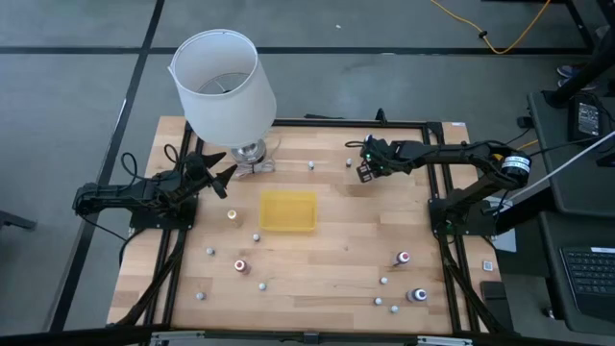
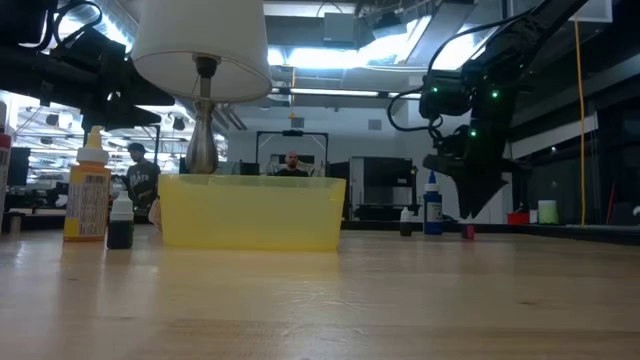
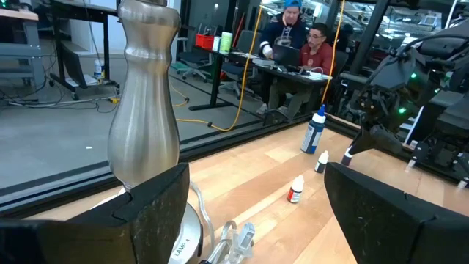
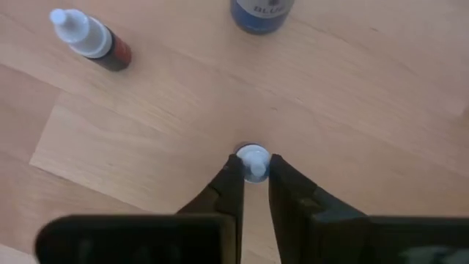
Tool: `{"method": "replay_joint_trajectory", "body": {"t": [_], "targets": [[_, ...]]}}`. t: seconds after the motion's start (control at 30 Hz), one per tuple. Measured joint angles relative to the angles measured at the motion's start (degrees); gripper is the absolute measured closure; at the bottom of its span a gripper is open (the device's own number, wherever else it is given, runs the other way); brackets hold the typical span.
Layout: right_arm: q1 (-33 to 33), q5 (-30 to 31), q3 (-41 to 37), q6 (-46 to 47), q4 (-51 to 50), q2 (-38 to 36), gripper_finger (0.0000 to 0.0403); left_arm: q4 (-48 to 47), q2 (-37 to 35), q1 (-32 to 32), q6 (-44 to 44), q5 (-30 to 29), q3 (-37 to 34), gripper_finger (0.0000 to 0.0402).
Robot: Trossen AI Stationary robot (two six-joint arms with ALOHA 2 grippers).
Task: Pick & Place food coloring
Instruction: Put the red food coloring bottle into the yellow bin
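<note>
1. Wooden planks make up your table (image 1: 327,259), framed by dark rails, with the flat yellow tray (image 1: 288,210) near its middle.
2. Your right gripper (image 4: 254,170) is out over the far side of the table, pointing down, just right of the far-centre bottles.
3. Its fingers (image 4: 227,185) are pinched together on the white cap of a small bottle (image 4: 253,160) that stands upright on the wood directly below the wrist.
4. Close to that bottle you can see a dark bottle with a white tip (image 4: 91,40) standing upright, and a blue-labelled bottle (image 4: 261,12) at the edge of the wrist picture.
5. Your left gripper (image 1: 219,178) waits at the left side of the table, level with the lamp's base, with its fingers (image 3: 157,202) spread wide and nothing between them.
6. Just ahead of it stands the silver stem of the lamp (image 3: 144,103), under the big white shade (image 1: 223,82).
7. The rest of the food coloring is scattered over the table: a red-topped bottle (image 1: 240,265) and an orange-topped one (image 1: 232,215) on the left, another red-topped one (image 1: 404,258) and a dark-topped one (image 1: 419,294) at the near right, with several small white-capped ones between.
8. From table height you see a tall orange bottle (image 2: 88,192) and a small dark one (image 2: 120,222) left of the tray.
9. People (image 3: 297,44) sit at a desk in the room beyond the table.
</note>
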Motion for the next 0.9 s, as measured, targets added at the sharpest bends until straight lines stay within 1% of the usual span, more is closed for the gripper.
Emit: {"method": "replay_joint_trajectory", "body": {"t": [0.07, 0.23, 0.47, 0.67, 0.9], "targets": [[0.0, -0.5, 0.0, 0.0, 0.5, 0.0, 0.0357, 0.0, 0.0, 0.0, 0.0, 0.0, 0.0, 0.0091], [0.4, -4.3, 1.9, -1.4, 0.4, -0.1, 0.0349, 0.0, 0.0, 0.0, 0.0, 0.0, 0.0, 0.0089], [4.0, -7.0, 9.7, -9.9, -4.3, -0.1, 0.0355, 0.0, 0.0, 0.0, 0.0, 0.0, 0.0, 0.009], [10.1, -9.3, 14.9, -14.3, -8.9, -0.2, 0.0355, 0.0, 0.0, 0.0, 0.0, 0.0, 0.0, 0.0089], [19.3, -9.7, 16.5, -15.0, -13.0, -0.2, 0.0355, 0.0, 0.0, 0.0, 0.0, 0.0, 0.0, 0.0091]]}}
